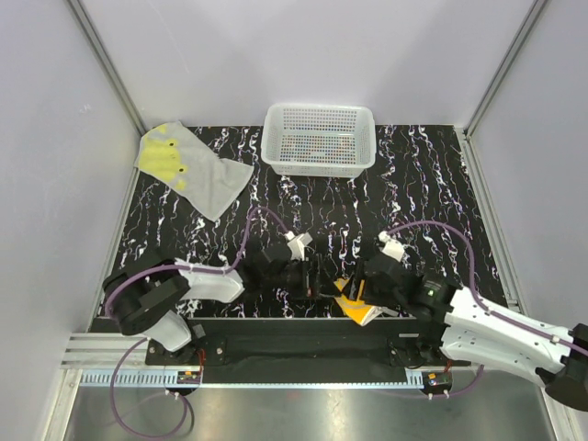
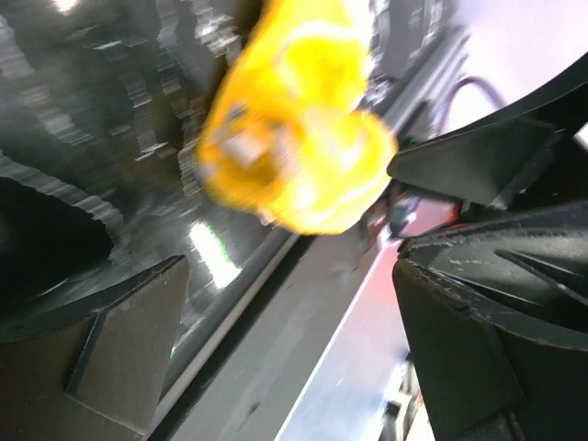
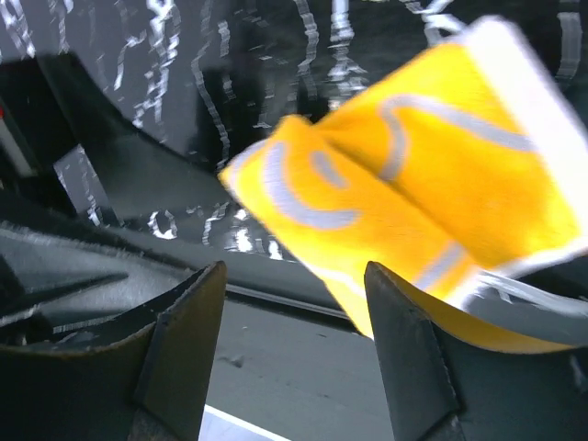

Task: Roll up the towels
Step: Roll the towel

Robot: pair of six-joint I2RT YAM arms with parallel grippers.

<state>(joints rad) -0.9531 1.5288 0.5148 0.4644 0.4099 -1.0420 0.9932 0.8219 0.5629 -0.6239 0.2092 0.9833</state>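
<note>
The orange towel with white marks lies partly rolled at the table's near edge, between my two grippers. In the left wrist view it is a blurred orange roll ahead of the fingers. In the right wrist view it is a folded orange cloth whose lower edge reaches the right finger. My left gripper is open and empty just left of it. My right gripper is open, close over it. The grey towel with yellow-green blotches lies flat at the far left.
A white perforated basket stands at the far middle of the black marbled table. The metal rail with both arm bases runs along the near edge. Grey walls close in left, right and behind.
</note>
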